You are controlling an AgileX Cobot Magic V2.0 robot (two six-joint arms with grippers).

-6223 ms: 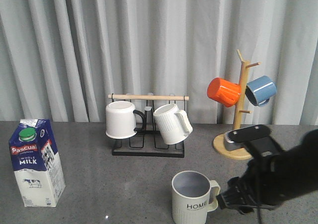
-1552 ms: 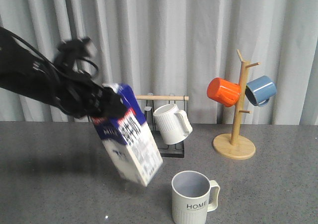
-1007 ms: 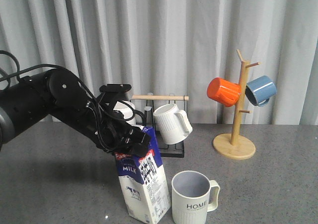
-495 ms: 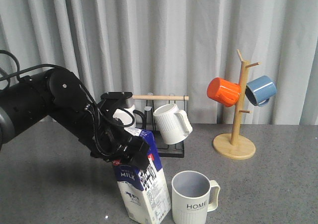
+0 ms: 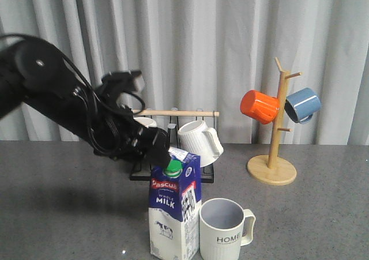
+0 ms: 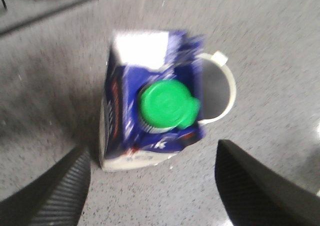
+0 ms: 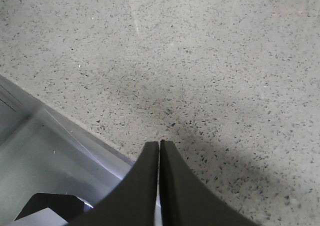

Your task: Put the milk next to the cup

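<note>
Milk stands upright on the table, touching the cup's left side. Left gripper hangs spread wide above the green cap (blurry wrist shot). Right gripper is pinched closed on nothing, unseen from the front.

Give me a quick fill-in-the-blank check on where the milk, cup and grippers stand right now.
1. The milk stands upright on the table, directly to the ____ of the cup in the front view.
2. The milk's cap is ____.
3. The left gripper is ____, fingers apart above the milk.
4. The right gripper is ____.

Answers: left; green; open; shut
</note>
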